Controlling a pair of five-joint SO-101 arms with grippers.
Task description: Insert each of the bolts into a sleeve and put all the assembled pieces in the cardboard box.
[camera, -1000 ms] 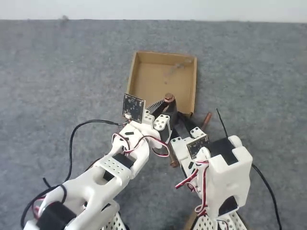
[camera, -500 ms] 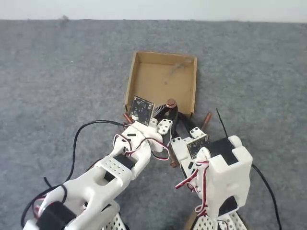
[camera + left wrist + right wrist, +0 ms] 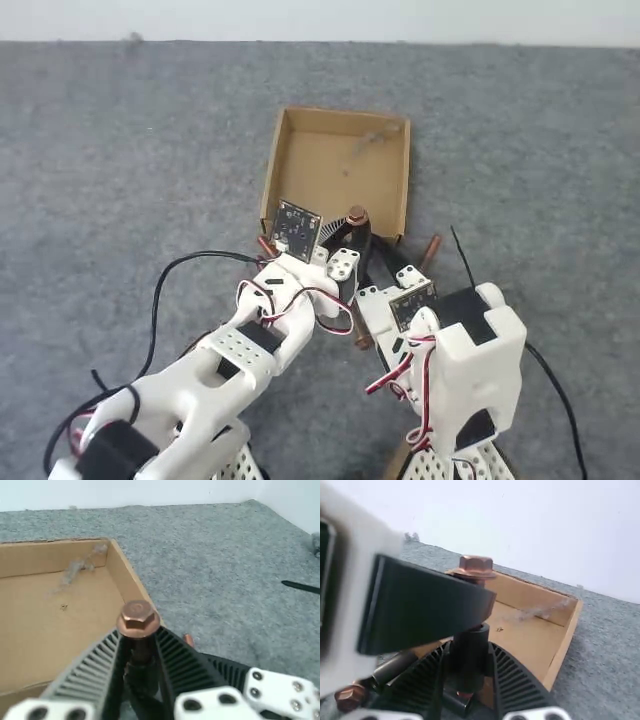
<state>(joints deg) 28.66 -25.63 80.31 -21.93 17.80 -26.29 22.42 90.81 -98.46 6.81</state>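
While the left hand (image 3: 137, 642) clamps the bolt (image 3: 138, 618), the right hand (image 3: 467, 656) grips the sleeve (image 3: 470, 641) beneath it.

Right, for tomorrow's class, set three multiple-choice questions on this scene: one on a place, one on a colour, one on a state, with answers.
1. Where is the head of the bolt?
A. Above the black sleeve
B. Flat on the box floor
C. On the carpet behind the arms

2. What colour is that head?
A. Blue
B. Copper
C. White

3. How is the left tool?
A. Open and empty
B. Shut on the bolt
C. Shut on a cable

Answers:
1 A: the right wrist view shows the head over the sleeve that the right tool grips.
2 B: the hex head is copper.
3 B: the left wrist view shows it clamped on the shank.
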